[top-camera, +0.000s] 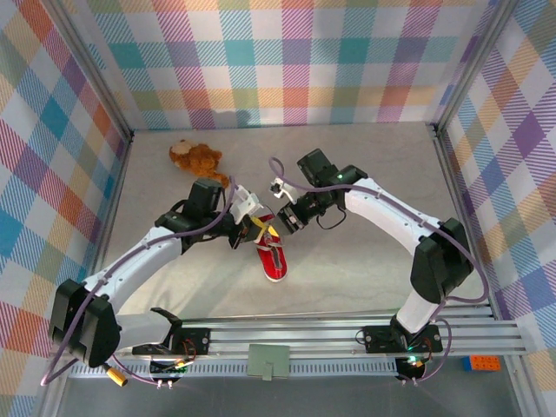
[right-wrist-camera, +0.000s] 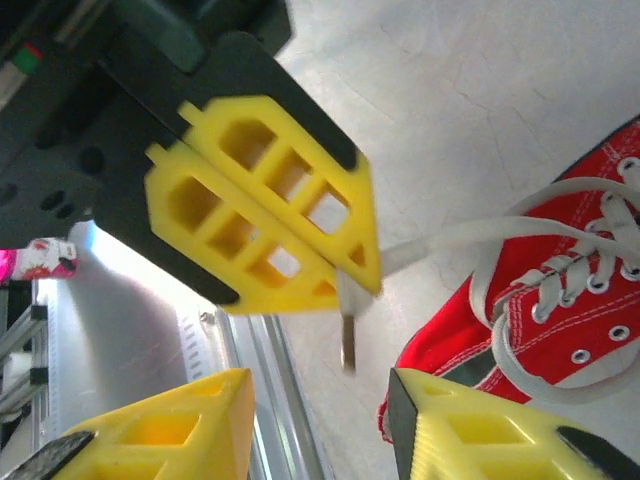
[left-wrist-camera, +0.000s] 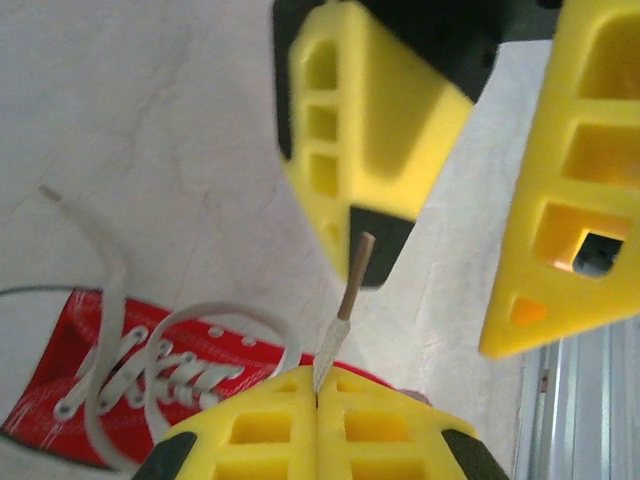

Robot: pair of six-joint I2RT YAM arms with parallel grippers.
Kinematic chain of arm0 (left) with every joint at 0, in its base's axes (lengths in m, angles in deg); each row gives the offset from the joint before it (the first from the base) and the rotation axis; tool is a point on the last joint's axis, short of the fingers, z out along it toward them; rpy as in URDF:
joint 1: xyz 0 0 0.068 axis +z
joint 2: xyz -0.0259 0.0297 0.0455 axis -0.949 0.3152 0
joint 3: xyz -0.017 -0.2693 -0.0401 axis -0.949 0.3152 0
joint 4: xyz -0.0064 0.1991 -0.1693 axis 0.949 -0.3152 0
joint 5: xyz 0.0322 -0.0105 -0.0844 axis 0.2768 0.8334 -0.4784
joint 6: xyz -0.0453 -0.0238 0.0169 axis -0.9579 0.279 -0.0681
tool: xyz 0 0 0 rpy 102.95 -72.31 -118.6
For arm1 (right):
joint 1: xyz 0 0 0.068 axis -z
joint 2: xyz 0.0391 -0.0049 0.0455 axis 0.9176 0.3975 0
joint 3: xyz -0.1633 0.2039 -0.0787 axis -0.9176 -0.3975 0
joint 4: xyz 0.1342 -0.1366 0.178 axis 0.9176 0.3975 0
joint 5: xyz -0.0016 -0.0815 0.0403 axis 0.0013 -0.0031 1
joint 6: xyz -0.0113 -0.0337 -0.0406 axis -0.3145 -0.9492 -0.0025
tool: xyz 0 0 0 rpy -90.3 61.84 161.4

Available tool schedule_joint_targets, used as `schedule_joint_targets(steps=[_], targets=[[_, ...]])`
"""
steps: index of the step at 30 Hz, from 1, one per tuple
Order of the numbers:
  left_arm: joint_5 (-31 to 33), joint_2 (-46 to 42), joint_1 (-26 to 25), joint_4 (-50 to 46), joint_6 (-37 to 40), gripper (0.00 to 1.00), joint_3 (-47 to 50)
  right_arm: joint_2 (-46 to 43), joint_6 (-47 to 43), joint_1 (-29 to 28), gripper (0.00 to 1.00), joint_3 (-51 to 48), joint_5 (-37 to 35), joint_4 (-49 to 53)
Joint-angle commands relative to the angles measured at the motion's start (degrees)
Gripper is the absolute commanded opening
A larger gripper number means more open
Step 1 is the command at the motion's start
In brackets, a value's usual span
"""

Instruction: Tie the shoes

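Red canvas sneaker (top-camera: 274,261) near table centre, toe toward 6 o'clock. Brown plush toy (top-camera: 196,158) well apart at 10 o'clock.

Left gripper (left-wrist-camera: 316,392) pressed together, pinching white lace (left-wrist-camera: 329,348) just below tan aglet (left-wrist-camera: 355,275). Right gripper (right-wrist-camera: 320,400) spread near that tip, holding nothing.

Lace judged limp, light, slippery: best taken close to stiff aglet. Shoe light, likely to drag if lace pulled.

Toe end cut off in wrist views. From above, grippers cover heel and eyelets. Whether any knot is started, cannot tell.
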Motion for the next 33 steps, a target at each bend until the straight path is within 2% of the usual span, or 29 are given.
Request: schedule_joint_targets(steps=[1,5,7,12,19,23,33], targets=[[8.7,-3.1,-0.9,-6.1,-3.1,0.00,1.5,-2.7,6.3,0.5,0.39,-2.5,-4.7,-5.6],[16.8,-2.6,-1.1,-13.9,-6.7,0.00,0.9,-3.5,11.5,0.5,0.30,-7.3,-8.9,-11.3],[17.9,-1.9,-1.2,-14.8,-9.8,0.00,1.6,-3.7,13.6,0.4,0.27,-9.1,-9.2,-13.8],[18.6,0.8,-1.9,-13.9,-16.6,0.00,5.4,-3.3,17.2,0.4,0.26,-11.8,-11.2,-17.7],[19.6,10.2,-2.3,-18.6,-17.8,0.00,0.2,-1.5,18.7,0.1,0.23,-12.5,-12.4,-18.9],[18.4,14.9,-2.6,-17.3,-20.8,0.00,-0.4,-2.1,20.4,0.1,0.23,-14.2,-15.5,-20.1],[17.2,17.9,-4.0,-14.8,-23.4,0.00,-0.9,-1.0,22.8,0.1,0.26,-14.8,-20.0,-19.5]])
